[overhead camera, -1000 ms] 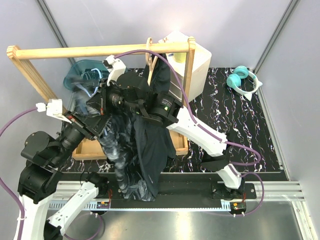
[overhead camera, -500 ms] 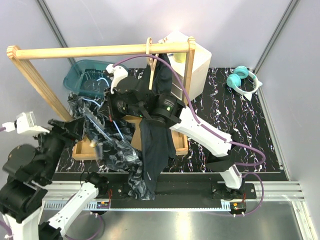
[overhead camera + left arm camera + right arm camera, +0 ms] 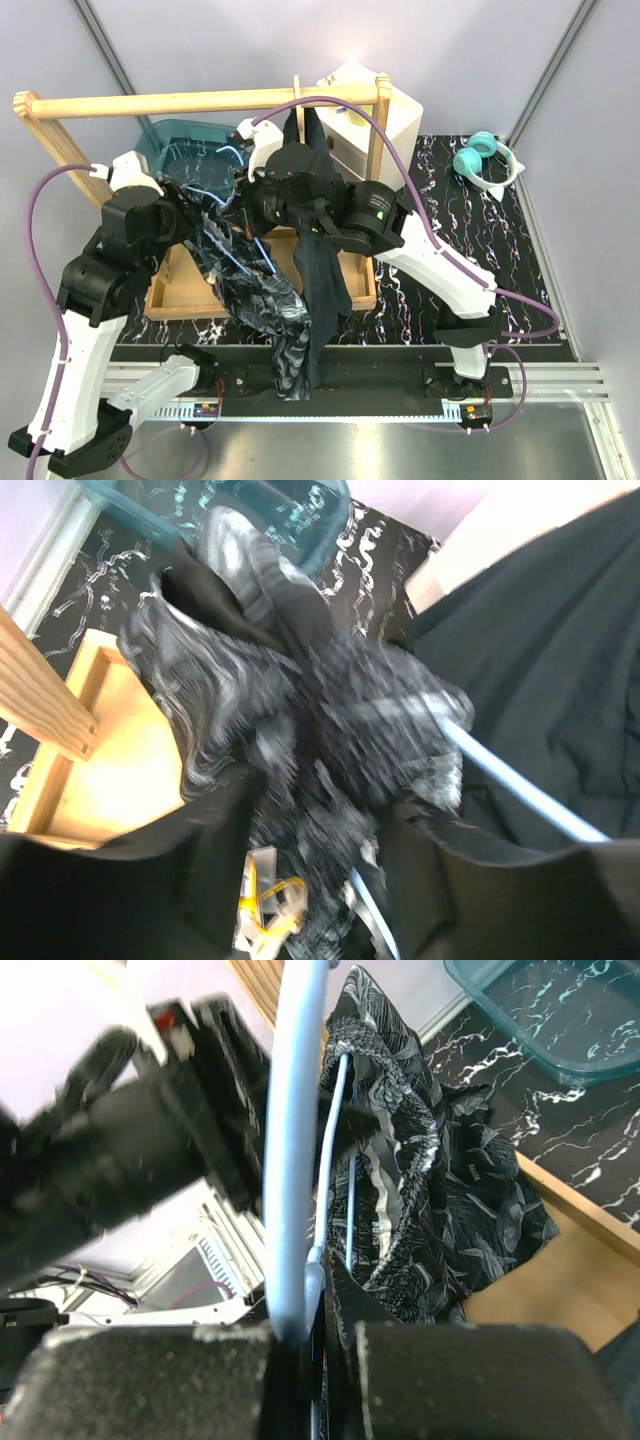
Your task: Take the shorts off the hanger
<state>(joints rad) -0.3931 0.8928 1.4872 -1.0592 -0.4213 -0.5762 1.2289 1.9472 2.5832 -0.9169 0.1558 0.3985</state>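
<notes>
The black-and-white patterned shorts (image 3: 255,295) hang bunched on a light-blue hanger (image 3: 232,258) over the wooden tray, their lower end drooping toward the table's front edge. My right gripper (image 3: 258,198) is shut on the hanger; in the right wrist view the hanger's bar (image 3: 295,1110) runs up from between my fingers (image 3: 315,1330), with the shorts (image 3: 400,1190) draped beside it. My left gripper (image 3: 195,232) reaches into the shorts from the left. In the blurred left wrist view the shorts (image 3: 300,680) fill the gap between its fingers (image 3: 315,820), and a hanger arm (image 3: 520,792) shows at the right.
A dark garment (image 3: 320,270) hangs from a wooden hanger on the wooden rack's rail (image 3: 200,101), right beside the shorts. A teal bin (image 3: 180,150) is behind the wooden tray (image 3: 180,292). A white box (image 3: 375,110) and teal headphones (image 3: 485,160) are at the back right.
My left arm has moved down a little and slightly left at the shorts. The shorts and hanger have shifted, and the cloth now trails slightly further right toward the front edge.
</notes>
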